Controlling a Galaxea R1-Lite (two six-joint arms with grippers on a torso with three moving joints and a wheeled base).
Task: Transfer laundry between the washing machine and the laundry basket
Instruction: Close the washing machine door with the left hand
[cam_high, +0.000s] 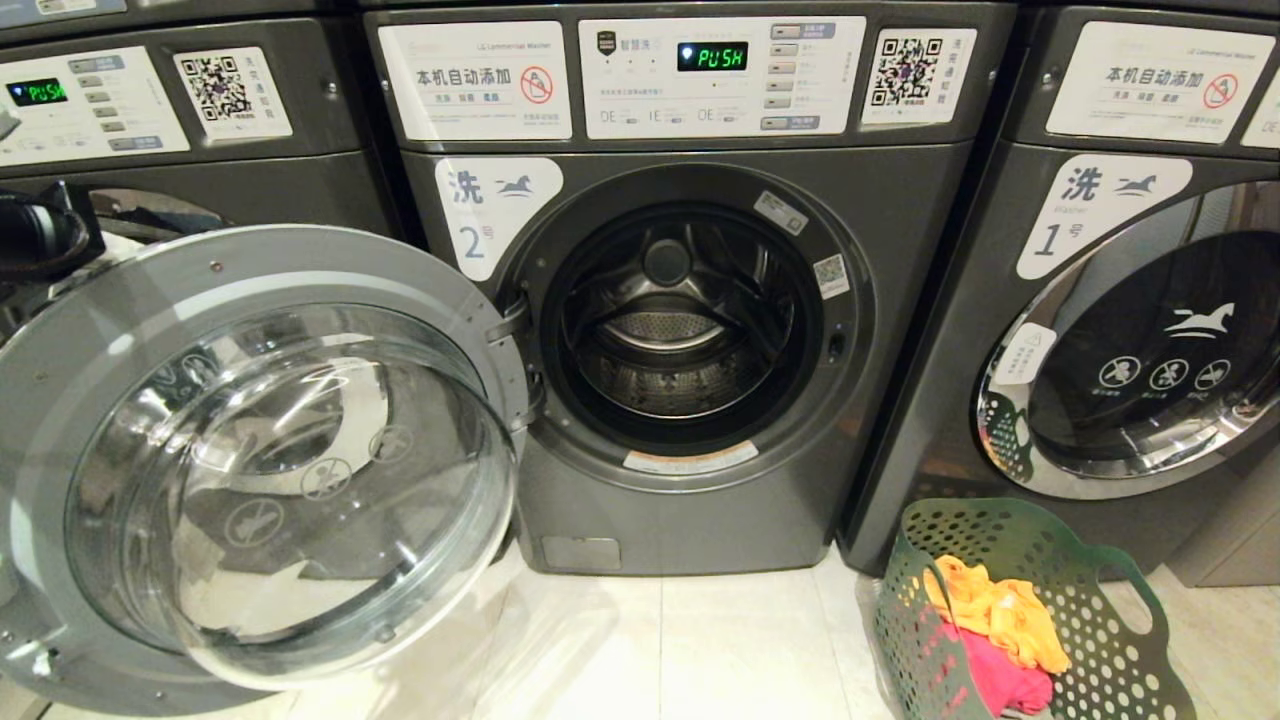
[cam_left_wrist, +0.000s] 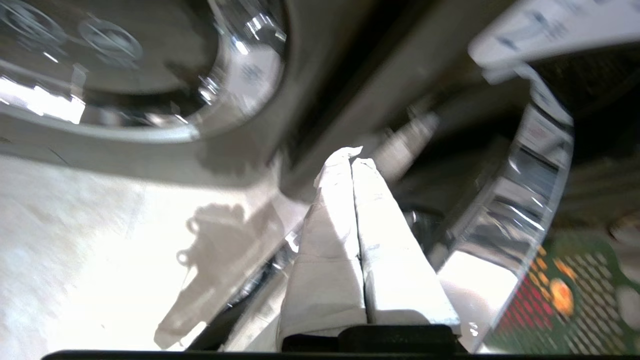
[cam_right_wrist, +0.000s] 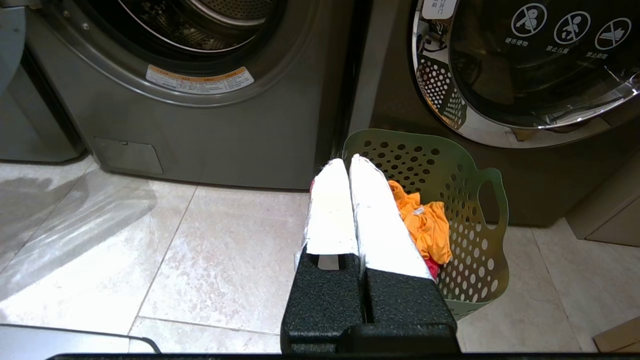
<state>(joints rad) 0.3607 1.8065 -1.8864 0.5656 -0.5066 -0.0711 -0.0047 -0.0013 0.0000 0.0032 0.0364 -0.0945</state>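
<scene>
While the door (cam_high: 270, 470) swings wide at nine o'clock, the drum (cam_high: 680, 330) gapes; both grippers (cam_left_wrist: 352, 160) (cam_right_wrist: 348, 165) are pinched closed, empty; basket (cam_high: 1110, 590) at five.

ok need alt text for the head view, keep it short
Washing machine number 2 stands with its round glass door swung wide open to the left and its drum empty. A green laundry basket on the floor at lower right holds orange-yellow and pink laundry.
</scene>
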